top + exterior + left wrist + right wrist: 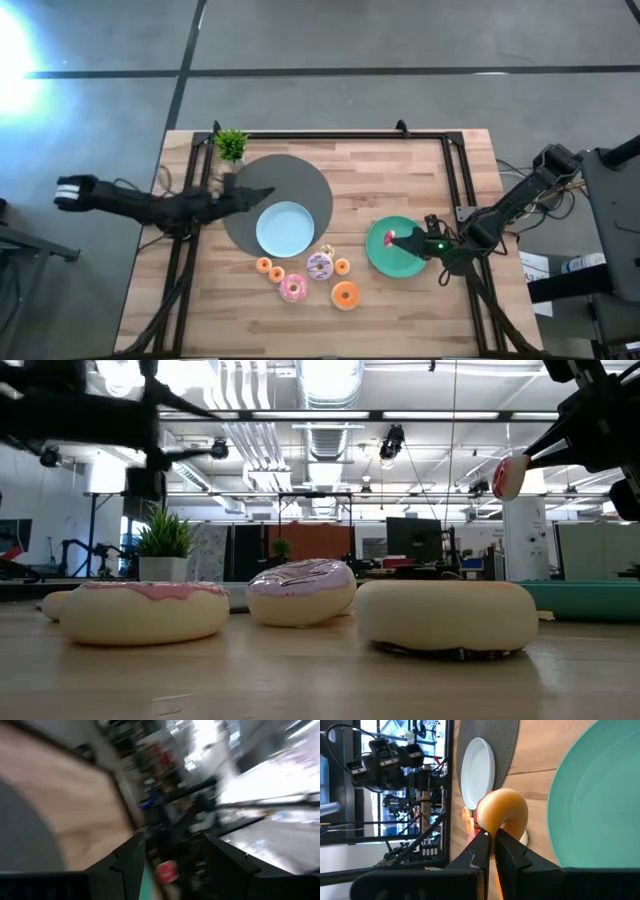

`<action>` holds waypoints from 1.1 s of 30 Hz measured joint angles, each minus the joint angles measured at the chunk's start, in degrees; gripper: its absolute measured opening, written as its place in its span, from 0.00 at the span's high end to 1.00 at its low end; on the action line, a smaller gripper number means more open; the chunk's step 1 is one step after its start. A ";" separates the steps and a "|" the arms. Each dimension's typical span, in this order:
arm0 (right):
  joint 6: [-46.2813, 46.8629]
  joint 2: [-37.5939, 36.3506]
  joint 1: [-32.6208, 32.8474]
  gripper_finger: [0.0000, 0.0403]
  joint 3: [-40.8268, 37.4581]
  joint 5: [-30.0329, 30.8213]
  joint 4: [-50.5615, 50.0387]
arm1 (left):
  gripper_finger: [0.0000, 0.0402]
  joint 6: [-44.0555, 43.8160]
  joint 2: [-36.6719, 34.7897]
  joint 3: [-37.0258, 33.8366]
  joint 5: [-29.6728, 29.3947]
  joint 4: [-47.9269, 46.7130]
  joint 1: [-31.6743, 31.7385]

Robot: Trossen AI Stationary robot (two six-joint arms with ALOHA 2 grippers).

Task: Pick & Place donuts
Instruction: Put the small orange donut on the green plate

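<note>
My right claw [412, 241] is clamped on a red-frosted donut [392, 239], its two fingers [485, 851] pinching the ring's rim. In the low view this donut [509, 476] hangs well clear of the tabletop [400, 170]. The green plate [392, 255] lies directly beneath the claw; in the right wrist view its rim [580, 795] sits just beside the held donut [502, 815].

Away from this claw, toward my left arm, the remaining donuts lie on the tabletop: a lilac dark-striped donut [320, 265], a pink donut [293, 288], a large orange donut [345, 295], and three small orange ones [342, 266] [264, 265] [277, 274]. Beyond them the light-blue plate [283, 229] rests on a grey round mat [300, 180].

My left claw [262, 194] hovers over that mat, near the light-blue plate; its fingers [125, 865] stand apart with nothing between them. A small potted plant [231, 146] stands just beyond the mat's edge.
</note>
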 joint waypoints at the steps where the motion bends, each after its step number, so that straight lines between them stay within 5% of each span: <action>1: -0.01 0.00 0.00 0.97 0.00 0.40 0.00 | 0.57 0.04 2.94 1.35 0.35 -0.16 -0.04; 9: 0.06 0.00 0.06 0.97 -0.04 3.58 0.57 | 0.57 4.75 23.16 11.59 8.81 3.83 -0.42; 16: 6.34 0.51 0.04 0.97 -0.04 3.74 -0.33 | 0.57 17.88 32.34 21.62 10.05 4.66 -2.46; 24: 14.61 4.60 -0.63 0.97 -0.13 -2.74 -2.75 | 0.57 20.75 37.58 27.76 11.27 -0.78 -3.65; 33: 13.44 9.81 -3.71 0.97 -0.13 -13.36 -1.61 | 0.57 20.07 37.09 27.22 11.34 -0.59 -3.87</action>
